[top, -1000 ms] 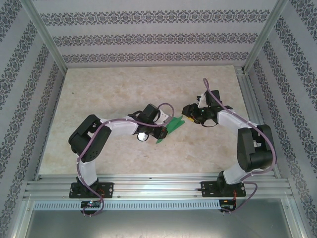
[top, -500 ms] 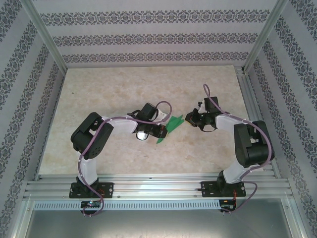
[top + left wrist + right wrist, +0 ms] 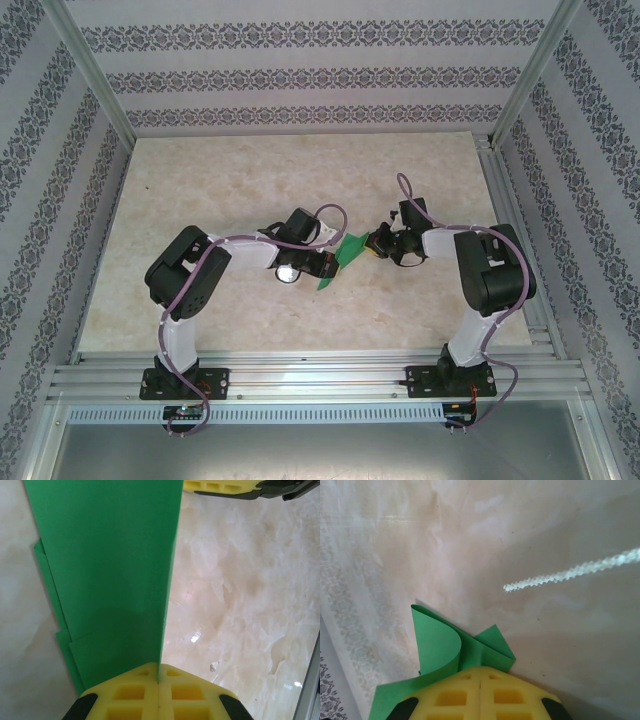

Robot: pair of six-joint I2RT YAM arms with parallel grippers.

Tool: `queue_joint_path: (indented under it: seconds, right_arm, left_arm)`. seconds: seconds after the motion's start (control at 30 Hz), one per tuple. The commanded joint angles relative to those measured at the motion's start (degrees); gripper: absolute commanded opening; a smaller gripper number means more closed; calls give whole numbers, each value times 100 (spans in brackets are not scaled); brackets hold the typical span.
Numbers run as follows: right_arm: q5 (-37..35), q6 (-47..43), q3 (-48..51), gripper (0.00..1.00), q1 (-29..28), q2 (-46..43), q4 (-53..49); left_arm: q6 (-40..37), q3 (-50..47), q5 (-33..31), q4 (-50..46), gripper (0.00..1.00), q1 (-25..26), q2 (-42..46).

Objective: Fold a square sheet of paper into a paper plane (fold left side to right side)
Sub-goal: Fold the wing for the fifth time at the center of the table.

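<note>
1. In the top view the green paper (image 3: 346,254) lies just right of the frame's centre, over the pale marbled desk (image 3: 230,170), between the tips of the two arms.
2. The left pincer (image 3: 328,263) meets the paper's lower left end, and the right pincer (image 3: 373,245) meets its upper right end.
3. In the left wrist view the left pincer (image 3: 158,674) sits at the bottom centre, its yellow pads pressed together and pinching the paper (image 3: 110,570). The paper rises as a broad strip to the top edge, with layered edges showing at lower left.
4. A yellow pad (image 3: 220,486) of the right pincer shows at the top right, just beside the paper's far end.
5. In the right wrist view the right pincer (image 3: 480,677), at the bottom centre, is closed on the paper (image 3: 437,642). One flap curls upward at left and a pointed corner pokes out at right.
</note>
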State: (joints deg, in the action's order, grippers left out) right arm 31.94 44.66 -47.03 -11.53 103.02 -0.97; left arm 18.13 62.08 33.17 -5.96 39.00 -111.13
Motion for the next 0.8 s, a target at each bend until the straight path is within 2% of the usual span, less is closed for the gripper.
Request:
queue_joint_path:
  seconds: [0.0,0.37,0.5,0.77]
  right_arm:
    - [-98,34,-136,1,-54,114,189]
    - [-539,-232,-167,0,-98,352,-464]
    - [-540,-266,-197,0,-112,359,-524]
    - [-593,-377,-263,0,-126,379,-670]
  left_arm:
    - [41,172,91,156,7,-84,-136]
    - [-182,649,-33,-182,28,-101,-145]
    - [-281,868,-53,-350,28,-103,-178]
    - [-380,898,-167,-493,22,-110,-246]
